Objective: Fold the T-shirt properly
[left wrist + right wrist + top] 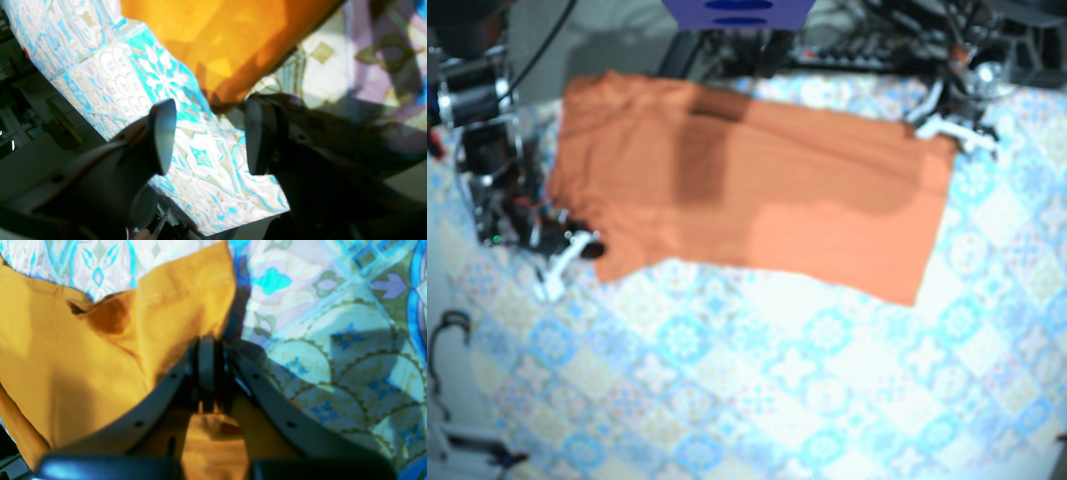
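T-shirt (757, 190): orange woven cotton, matte, lying flat as a rough rectangle with one darker band of shadow across it. Double-stitched hem visible in the right wrist view (186, 290), with soft creases and a small puckered fold just left of the tips.

Right gripper (206, 340): grey pads (206, 366) pressed together, pinching the shirt edge. Cloth bunches to its left and shows again under the arms. Base view puts it at the shirt's corner (577, 245).

Left gripper (210, 133): jaws wide apart, holding nothing. Smooth grey oval pads (165, 133) on dark fingers. A pointed shirt corner (217, 40) sits just ahead of the gap, between the tips.

Tablecloth (777, 380): glossy printed tile pattern in turquoise, white and olive, under both grippers.
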Available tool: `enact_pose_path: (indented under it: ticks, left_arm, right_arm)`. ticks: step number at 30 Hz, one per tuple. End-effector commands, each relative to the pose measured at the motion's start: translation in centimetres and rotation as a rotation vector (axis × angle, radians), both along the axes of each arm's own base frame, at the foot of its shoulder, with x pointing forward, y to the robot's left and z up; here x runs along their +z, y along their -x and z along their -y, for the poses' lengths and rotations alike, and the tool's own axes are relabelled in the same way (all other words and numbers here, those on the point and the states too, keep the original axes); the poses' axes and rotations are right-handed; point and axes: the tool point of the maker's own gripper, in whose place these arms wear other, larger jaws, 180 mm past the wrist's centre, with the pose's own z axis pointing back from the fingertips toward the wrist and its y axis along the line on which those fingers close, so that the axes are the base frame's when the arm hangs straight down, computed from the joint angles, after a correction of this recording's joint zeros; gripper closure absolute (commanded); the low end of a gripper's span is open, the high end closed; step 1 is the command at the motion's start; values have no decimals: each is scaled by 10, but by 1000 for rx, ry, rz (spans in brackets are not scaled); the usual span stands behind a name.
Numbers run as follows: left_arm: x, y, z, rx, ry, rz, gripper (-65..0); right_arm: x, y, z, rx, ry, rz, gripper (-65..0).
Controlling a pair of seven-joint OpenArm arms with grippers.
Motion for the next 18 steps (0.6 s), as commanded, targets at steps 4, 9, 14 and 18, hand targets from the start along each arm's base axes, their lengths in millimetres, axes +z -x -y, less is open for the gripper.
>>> enact_pose_path:
  ticks: [4, 9, 14, 18]
  left_arm:
    - [5, -4, -5, -7, -18, 12, -322]
    - [5, -4, -5, -6, -15, 12, -268]
    - [5, -4, -4, -6, -14, 13, -107]
    - [5, -4, -4, -6, -14, 13, 0]
  right_arm:
    - [-25, 37, -11, 101, 52, -145, -30]
    - [-25, 37, -11, 101, 52, -145, -30]
    - [-25, 37, -11, 101, 52, -145, -30]
    - [-25, 37, -11, 100, 51, -143, -30]
